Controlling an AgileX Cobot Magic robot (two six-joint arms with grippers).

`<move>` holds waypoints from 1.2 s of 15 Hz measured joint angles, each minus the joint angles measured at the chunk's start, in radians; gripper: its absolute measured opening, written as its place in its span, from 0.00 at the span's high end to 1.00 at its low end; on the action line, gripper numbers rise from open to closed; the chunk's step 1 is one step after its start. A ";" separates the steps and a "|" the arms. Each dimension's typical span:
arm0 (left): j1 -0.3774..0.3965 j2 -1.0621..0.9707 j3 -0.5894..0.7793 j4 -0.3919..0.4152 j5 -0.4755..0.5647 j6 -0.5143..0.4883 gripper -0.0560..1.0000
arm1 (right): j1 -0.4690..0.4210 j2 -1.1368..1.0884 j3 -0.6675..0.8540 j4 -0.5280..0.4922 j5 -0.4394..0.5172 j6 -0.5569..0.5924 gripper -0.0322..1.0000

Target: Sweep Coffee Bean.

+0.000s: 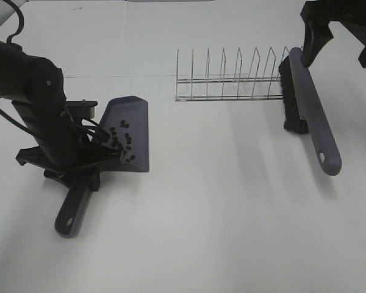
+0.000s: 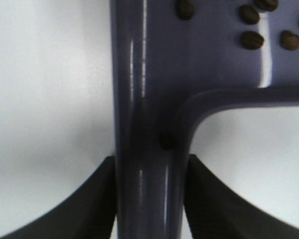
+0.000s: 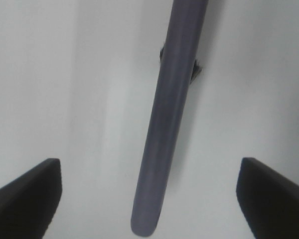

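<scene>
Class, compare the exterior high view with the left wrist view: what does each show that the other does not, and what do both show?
Only the exterior high view shows the brush lying on the table, the wire rack, the right gripper open above the brush, and the end of the dustpan's handle. Only the left wrist view shows the left gripper with both fingers pressed against the dustpan handle, and single beans close up. Both show the grey dustpan, coffee beans lying in it, and the white table.

Dustpan (image 1: 134, 131) sits at about 9 o'clock on the table (image 1: 219, 213) with the beans (image 1: 123, 143) in it. Wire rack (image 1: 232, 76) at 12, brush (image 1: 308, 110) lying just right of it, around 2.
</scene>
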 joint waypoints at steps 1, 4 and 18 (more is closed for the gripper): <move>0.000 -0.001 0.000 -0.007 -0.006 -0.001 0.49 | 0.000 -0.052 0.073 0.003 -0.017 -0.002 0.19; -0.002 -0.040 0.001 -0.007 0.001 -0.002 0.36 | 0.000 -0.226 0.285 0.038 -0.081 -0.005 0.19; -0.002 -0.976 0.222 0.158 0.549 -0.002 0.35 | 0.002 -1.309 1.012 0.048 -0.076 -0.072 0.19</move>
